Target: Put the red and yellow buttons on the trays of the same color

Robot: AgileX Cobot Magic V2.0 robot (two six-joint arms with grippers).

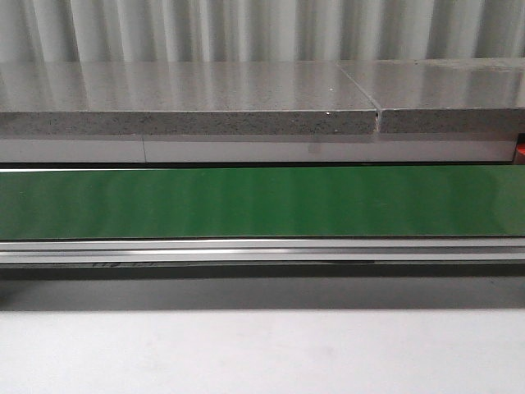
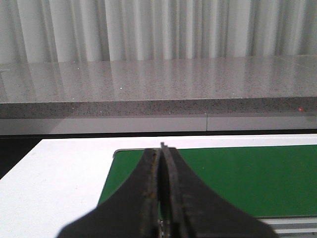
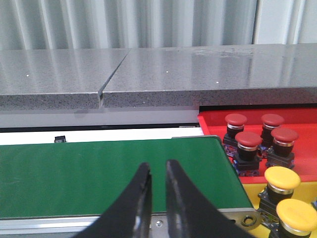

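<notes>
The left gripper [image 2: 162, 148] was clenched shut with nothing between its fingers, poised over one end of the green belt [image 2: 237, 173]. The right gripper [image 3: 158, 171] stood slightly parted, grasping nothing, above the belt's other end. Beside that end, four red buttons [image 3: 247, 140] sat upright together on the red tray [image 3: 213, 121], and two yellow buttons [image 3: 282, 178] stood on the yellow tray [image 3: 250, 191]. In the front view the belt carried nothing.
</notes>
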